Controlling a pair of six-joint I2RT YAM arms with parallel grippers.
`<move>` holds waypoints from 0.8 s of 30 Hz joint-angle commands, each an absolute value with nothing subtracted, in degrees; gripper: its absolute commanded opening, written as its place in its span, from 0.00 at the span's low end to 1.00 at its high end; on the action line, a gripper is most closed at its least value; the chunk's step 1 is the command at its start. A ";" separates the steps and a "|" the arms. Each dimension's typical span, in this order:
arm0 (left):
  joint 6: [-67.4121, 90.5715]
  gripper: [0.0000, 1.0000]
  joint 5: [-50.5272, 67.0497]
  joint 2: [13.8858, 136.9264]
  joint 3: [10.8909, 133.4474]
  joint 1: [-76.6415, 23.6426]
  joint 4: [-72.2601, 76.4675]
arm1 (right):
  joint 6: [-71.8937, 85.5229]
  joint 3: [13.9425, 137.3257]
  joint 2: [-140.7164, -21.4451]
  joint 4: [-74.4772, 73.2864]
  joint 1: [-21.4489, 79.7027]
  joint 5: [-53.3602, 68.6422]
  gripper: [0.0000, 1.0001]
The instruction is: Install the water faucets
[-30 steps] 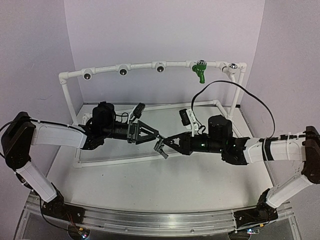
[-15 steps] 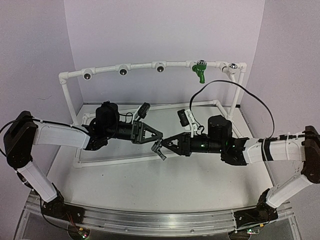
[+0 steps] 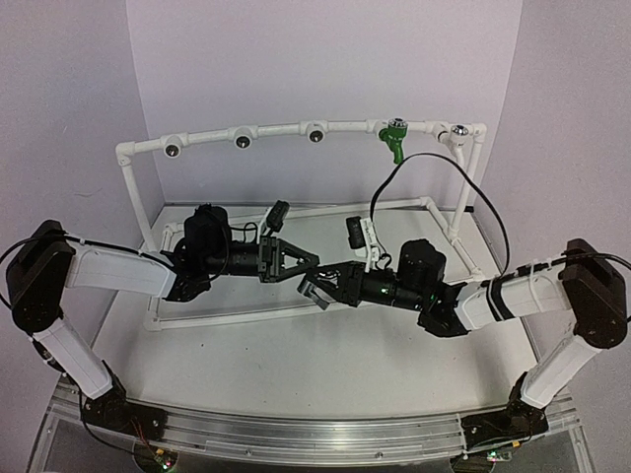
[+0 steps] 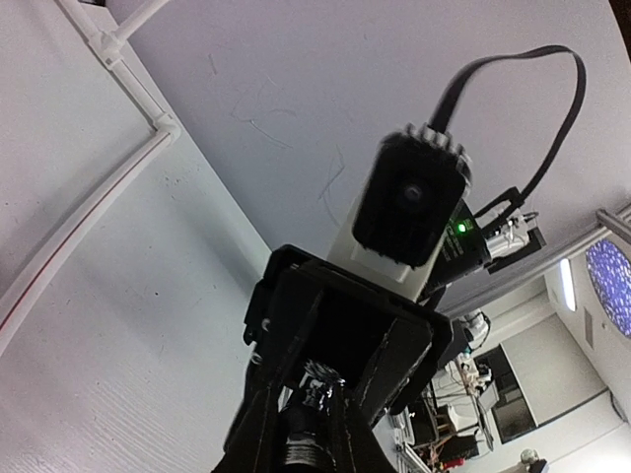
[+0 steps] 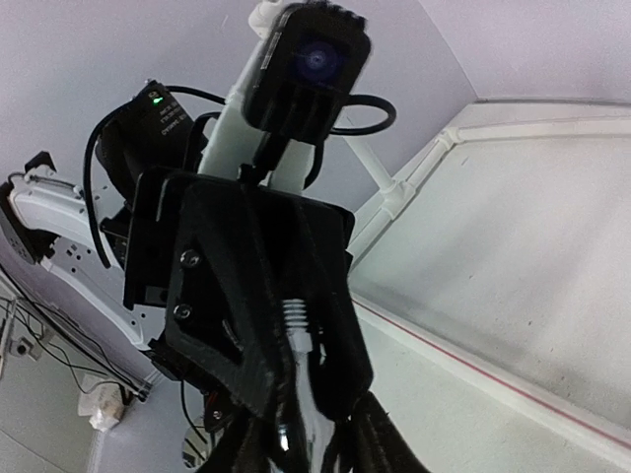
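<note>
Along the top rail of the frame [image 3: 276, 130], one green faucet [image 3: 395, 140] is already seated, spout hanging down, second place from the right end. The three sockets [image 3: 243, 141] on the left show bare, so by my reading the job is early, with most of the fitting still to do. A silver faucet [image 5: 296, 330] is in midair above the middle of the counter [image 3: 296, 365], well short of the rail, between the two arms, which meet nose to nose. The left end effector [image 3: 314, 264] is closed on it: both wrist views show its fingers pinched around the metal piece. The right end effector [image 3: 312, 290] sits right against the same piece, its fingers on either side, but I cannot tell whether they grip it or stand just off it. This looks like a hand-off between the arms, with carrying to a bare socket and seating yet to come. The silver faucet is small and shiny, with a ribbed, thread-like band at one end. Its spout and handle are hidden by the fingers.
</note>
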State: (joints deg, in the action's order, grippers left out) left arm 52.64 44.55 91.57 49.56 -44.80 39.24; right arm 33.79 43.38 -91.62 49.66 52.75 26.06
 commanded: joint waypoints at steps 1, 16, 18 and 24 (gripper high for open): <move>55.40 0.00 42.57 89.14 48.64 -44.87 48.17 | 35.40 43.67 -92.84 59.44 53.74 26.24 0.16; 54.05 0.60 42.38 87.13 46.25 -42.14 49.14 | 33.13 37.65 -86.87 56.21 53.74 13.12 0.00; 53.20 0.79 41.17 85.82 43.51 -39.63 47.91 | 30.53 37.21 -83.91 48.55 53.71 8.14 0.00; 36.54 0.82 27.77 83.53 44.12 -37.82 20.77 | 19.57 42.10 -75.30 13.63 53.73 -15.22 0.00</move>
